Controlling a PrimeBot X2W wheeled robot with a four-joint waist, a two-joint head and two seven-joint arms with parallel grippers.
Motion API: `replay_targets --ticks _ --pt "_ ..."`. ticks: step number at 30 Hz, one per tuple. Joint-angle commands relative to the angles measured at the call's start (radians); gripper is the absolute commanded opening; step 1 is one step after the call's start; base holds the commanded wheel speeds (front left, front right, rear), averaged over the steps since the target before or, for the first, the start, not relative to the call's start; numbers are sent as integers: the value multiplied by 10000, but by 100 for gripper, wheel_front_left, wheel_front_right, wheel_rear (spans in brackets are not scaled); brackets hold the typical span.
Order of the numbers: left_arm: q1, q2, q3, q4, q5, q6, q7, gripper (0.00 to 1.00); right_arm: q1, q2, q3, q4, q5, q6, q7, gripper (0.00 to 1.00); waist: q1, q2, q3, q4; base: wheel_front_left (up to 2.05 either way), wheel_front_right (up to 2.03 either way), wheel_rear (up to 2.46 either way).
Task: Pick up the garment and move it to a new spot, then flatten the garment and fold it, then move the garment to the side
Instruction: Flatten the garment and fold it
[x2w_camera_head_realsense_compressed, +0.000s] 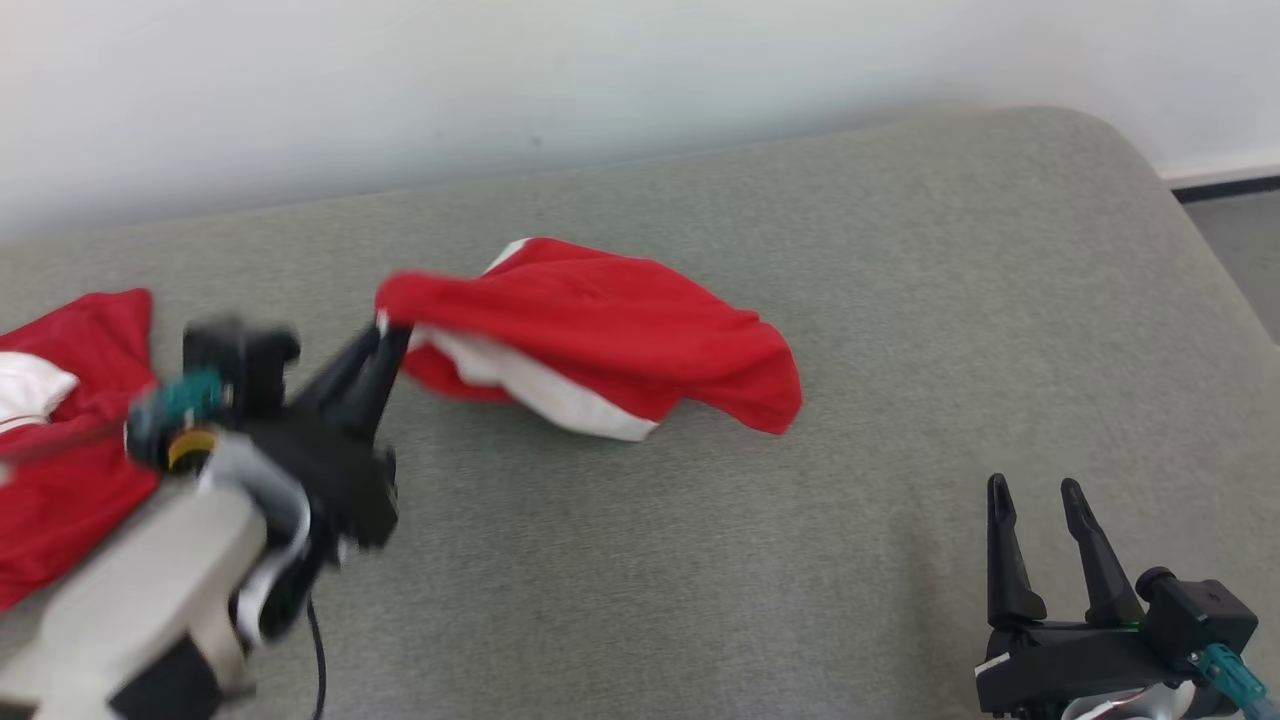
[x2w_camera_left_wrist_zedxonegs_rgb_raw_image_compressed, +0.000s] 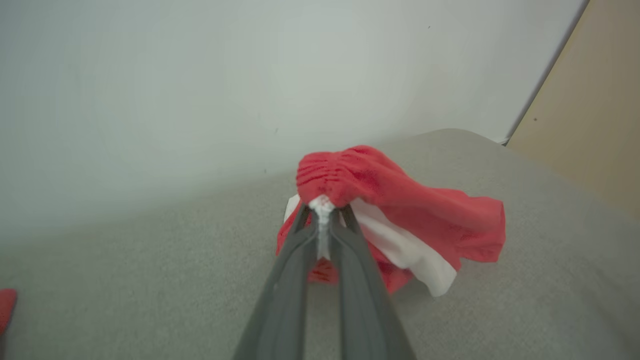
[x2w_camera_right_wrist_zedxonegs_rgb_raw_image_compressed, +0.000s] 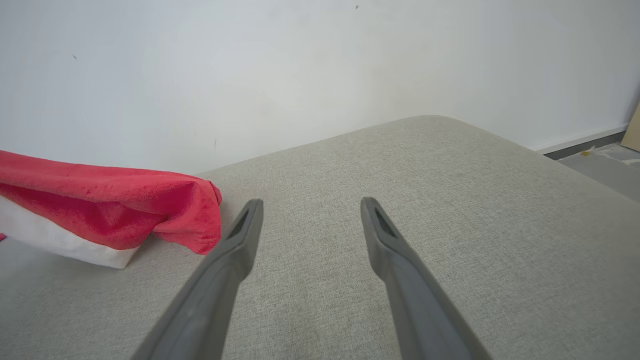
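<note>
The garment (x2w_camera_head_realsense_compressed: 620, 335) is red with a white band, bunched near the middle of the grey cushion. My left gripper (x2w_camera_head_realsense_compressed: 388, 338) is shut on its left edge, which is raised off the surface while the rest trails down to the right. From the left wrist, the garment (x2w_camera_left_wrist_zedxonegs_rgb_raw_image_compressed: 415, 220) hangs past the left gripper (x2w_camera_left_wrist_zedxonegs_rgb_raw_image_compressed: 324, 207), with gathered red and white cloth pinched between the closed fingers. My right gripper (x2w_camera_head_realsense_compressed: 1035, 492) stands open at the lower right, well clear of the cloth. In the right wrist view the right gripper (x2w_camera_right_wrist_zedxonegs_rgb_raw_image_compressed: 310, 207) has nothing between its fingers, and the garment (x2w_camera_right_wrist_zedxonegs_rgb_raw_image_compressed: 100, 210) lies to its left.
A second red and white cloth (x2w_camera_head_realsense_compressed: 60, 420) lies at the left edge of the grey cushion (x2w_camera_head_realsense_compressed: 900, 300). A white wall (x2w_camera_head_realsense_compressed: 600, 80) runs behind it. The cushion's rounded corner and the floor (x2w_camera_head_realsense_compressed: 1240, 250) are at the far right.
</note>
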Motion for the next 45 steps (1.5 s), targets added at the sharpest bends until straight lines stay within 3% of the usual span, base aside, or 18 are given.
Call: replay_targets --ticks 1,5,9,16,17,18,24,28,36,41,45 --pt "378 27 62 -134 -67 102 -82 0 75 -92 -32 10 -87 -22 -5 100 1 0 -171 408 0 0 0" --pt "2199 168 614 -785 -467 622 -214 0 135 -178 -1 13 -96 -22 -7 100 1 0 -154 676 0 0 0" --pt "3998 -145 1727 -1381 -81 964 -216 0 79 -280 41 -9 -124 -22 -7 100 1 0 -114 803 0 0 0" --pt "6205 -1066 3213 -1079 992 611 -222 0 110 -509 109 98 -36 -22 -5 100 1 0 -266 883 0 0 0" --pt "6308 -1187 3297 -996 1250 528 -222 55 141 -525 112 119 -27 -22 -6 100 1 0 -322 899 0 0 0" --pt "6386 -1309 3388 -923 1495 423 -222 100 170 -535 124 143 -25 -22 -6 100 1 0 -375 911 0 0 0" --pt "7086 -1993 4912 -1626 3106 224 -224 100 323 -576 60 177 -36 -22 -5 100 1 0 -716 1134 0 0 0" --pt "7614 -2135 5525 -2204 4028 108 -224 100 466 -580 63 175 -73 -22 -6 100 1 0 -822 1422 0 0 0" --pt "8156 -2450 7073 -3463 5436 295 -224 100 500 -565 76 132 -72 -22 -5 100 1 0 -871 1824 0 0 0" --pt "8503 -3023 8393 -4433 6735 494 -225 100 503 -559 140 150 -24 -22 -6 100 1 0 -901 1823 0 0 0" --pt "8795 -3572 9262 -4751 7504 287 -225 100 531 -592 185 228 65 -22 -5 100 1 0 -906 1695 0 0 0"
